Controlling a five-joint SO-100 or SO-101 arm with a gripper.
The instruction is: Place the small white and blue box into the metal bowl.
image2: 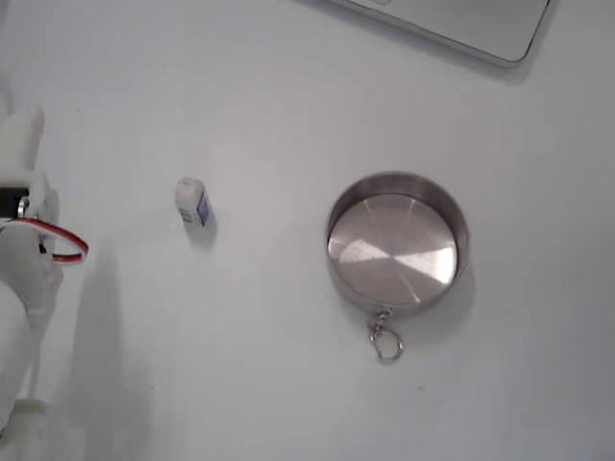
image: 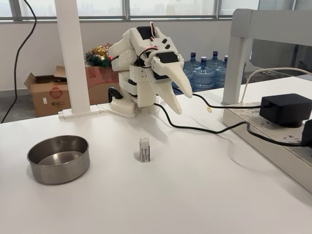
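The small white and blue box [image: 144, 149] stands upright on the white table, roughly in the middle; seen from above, the box [image2: 192, 202] lies left of the bowl. The metal bowl [image: 58, 173] sits empty near the table's left front, and its rim [image2: 463, 230] carries a small key ring [image2: 385, 343]. My white arm is folded up at the back of the table. Its gripper [image: 185, 104] hangs in the air, pointing down and right, well behind and above the box, its fingertips slightly apart and holding nothing. Part of the arm [image2: 24, 240] with a red wire shows at the left edge.
A power strip with a black adapter [image: 285, 108] runs along the right side, and a black cable [image: 204, 129] crosses the table from the arm's base. A white post [image: 73, 58] stands at the back left. A laptop corner [image2: 461, 24] lies beyond the bowl.
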